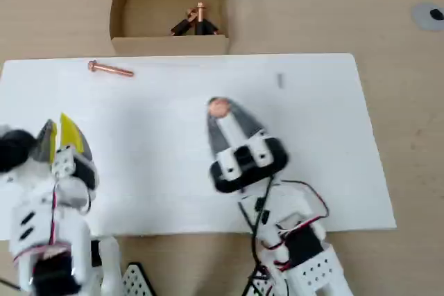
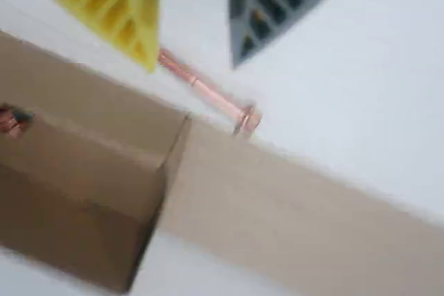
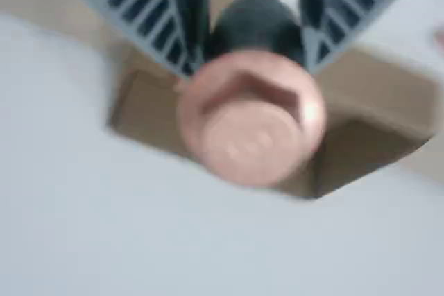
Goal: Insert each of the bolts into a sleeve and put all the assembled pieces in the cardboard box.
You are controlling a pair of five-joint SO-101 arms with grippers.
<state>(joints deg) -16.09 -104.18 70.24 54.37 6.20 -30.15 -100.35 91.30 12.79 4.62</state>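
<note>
A loose copper bolt lies on the white sheet, just in front of the cardboard box. Inside the box rest assembled bolt-and-sleeve pieces. My left gripper hangs open at the sheet's near left, its yellow and grey fingers pointing toward the loose bolt from a distance. At mid-sheet my right gripper is shut on a black sleeve with a bolt in it, whose copper head faces the wrist camera.
The wooden table surrounds the sheet. A grey disc sits at the far right corner. A small dark mark shows on the sheet's far right part.
</note>
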